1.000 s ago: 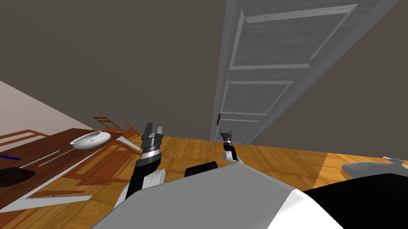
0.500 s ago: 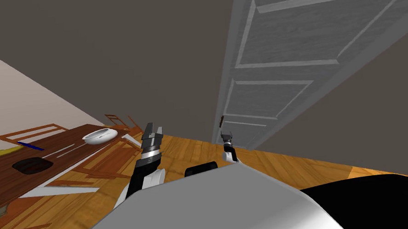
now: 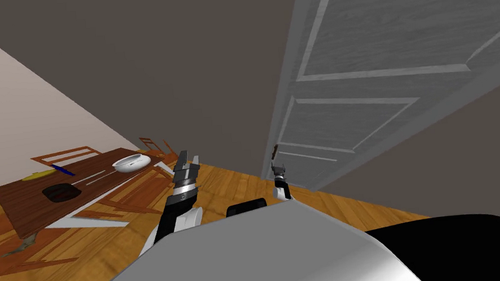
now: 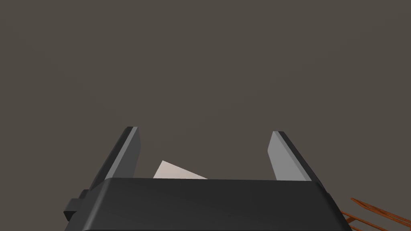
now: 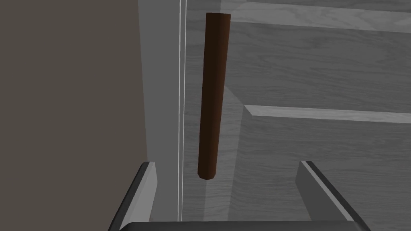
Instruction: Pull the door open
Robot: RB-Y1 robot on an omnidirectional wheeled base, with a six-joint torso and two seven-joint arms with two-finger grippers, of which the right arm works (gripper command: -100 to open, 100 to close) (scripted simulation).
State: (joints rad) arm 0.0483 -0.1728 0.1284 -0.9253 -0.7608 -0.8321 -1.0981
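Your right claw [image 5: 227,163] is spread just short of the brown handle [image 5: 214,96] on the door [image 5: 321,72]; left claw [image 4: 204,132] is spread too; your head view adds a tabletop [image 3: 27,195] with a bowl [image 3: 131,163].

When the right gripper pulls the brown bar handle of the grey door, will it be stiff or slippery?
The handle looks like a straight, solid bar, so it is probably stiff. Its surface seems smooth, so the right gripper, open at present, might slide along it. The panelled door is large, so it is likely heavy to swing.
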